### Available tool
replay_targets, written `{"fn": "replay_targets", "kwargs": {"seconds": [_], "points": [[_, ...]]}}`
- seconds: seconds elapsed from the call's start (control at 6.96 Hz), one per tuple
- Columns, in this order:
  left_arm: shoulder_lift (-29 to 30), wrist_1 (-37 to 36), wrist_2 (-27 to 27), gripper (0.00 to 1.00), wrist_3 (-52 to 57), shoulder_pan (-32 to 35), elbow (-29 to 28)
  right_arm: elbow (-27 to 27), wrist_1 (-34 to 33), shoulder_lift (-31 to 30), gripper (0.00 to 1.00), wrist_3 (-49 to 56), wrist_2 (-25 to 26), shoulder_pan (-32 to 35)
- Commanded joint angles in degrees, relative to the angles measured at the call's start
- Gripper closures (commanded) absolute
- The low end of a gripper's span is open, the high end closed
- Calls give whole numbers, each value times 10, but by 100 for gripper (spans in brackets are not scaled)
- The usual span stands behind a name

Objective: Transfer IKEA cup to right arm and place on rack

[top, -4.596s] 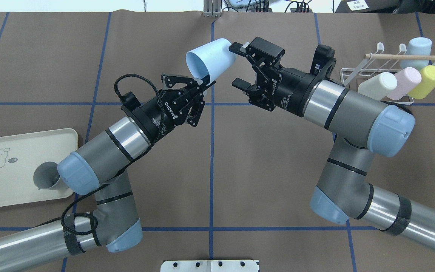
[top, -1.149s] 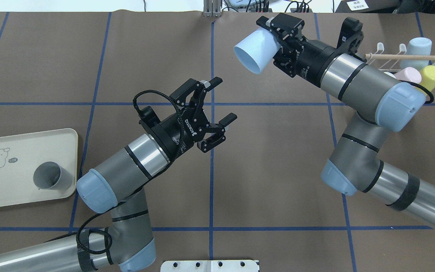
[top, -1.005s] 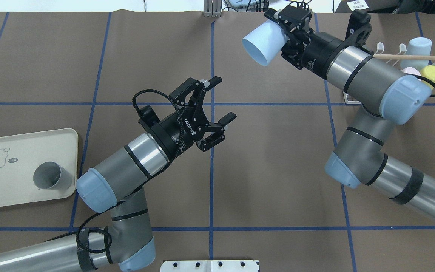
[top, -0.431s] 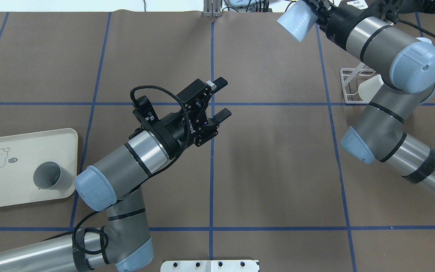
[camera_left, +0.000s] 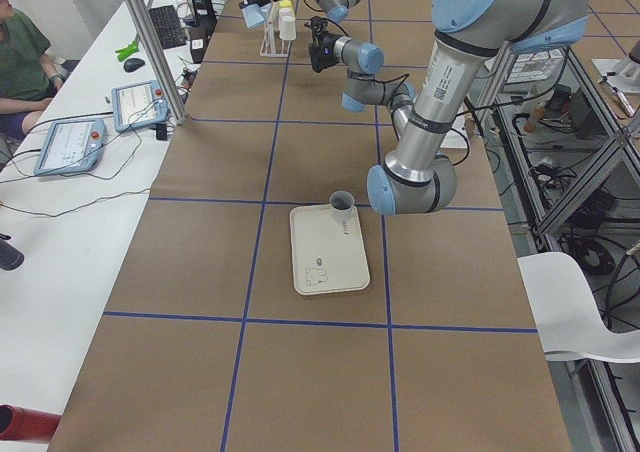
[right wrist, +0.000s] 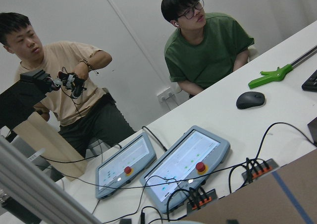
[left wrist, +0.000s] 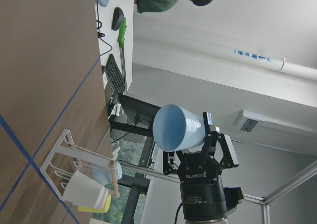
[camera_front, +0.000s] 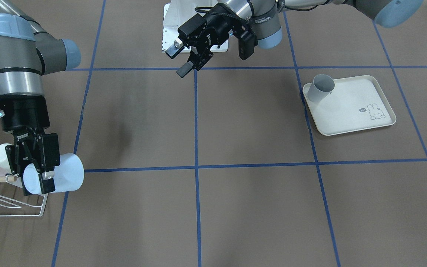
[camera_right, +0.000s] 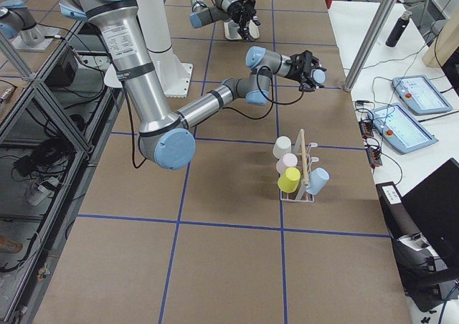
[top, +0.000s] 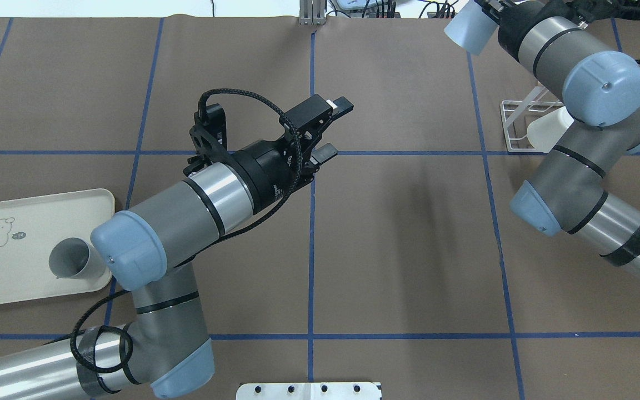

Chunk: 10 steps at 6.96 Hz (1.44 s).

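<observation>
A robotics lab: teach pendants [right wrist: 184,164] beside a tape-gridded table [top: 398,250].

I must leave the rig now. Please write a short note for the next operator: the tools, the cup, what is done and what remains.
Left tool: open and empty, above the middle of the table.
Right tool: shut on the light blue cup, held in the air beside the rack.
Done: the cup is in the right arm's tool.
Left: place the cup on the rack, which already holds other cups.
</observation>
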State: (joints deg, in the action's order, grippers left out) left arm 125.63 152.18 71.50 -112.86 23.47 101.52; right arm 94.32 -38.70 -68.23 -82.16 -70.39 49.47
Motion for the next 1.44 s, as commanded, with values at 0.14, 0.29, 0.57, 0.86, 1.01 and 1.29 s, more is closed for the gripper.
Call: {"fn": "replay_targets", "kwargs": {"seconds": [0.14,0.29,0.57,0.86,1.01,1.29], "points": [[0,-223,98,0,5,78,81,2,-70,-33,100,95,49,12],[0,-291,133,0,6,103,118,3,-93,-34,100,129,60,18],[0,-323,168,0,6,126,132,1,-113,-37,100,185,61,58],[-8,-331,169,0,22,127,128,-18,-130,-45,100,227,71,76],[-16,-393,169,0,93,127,150,-37,-125,-53,100,227,97,75],[-17,-433,169,0,112,127,165,-41,-104,-73,100,227,119,75]]}}
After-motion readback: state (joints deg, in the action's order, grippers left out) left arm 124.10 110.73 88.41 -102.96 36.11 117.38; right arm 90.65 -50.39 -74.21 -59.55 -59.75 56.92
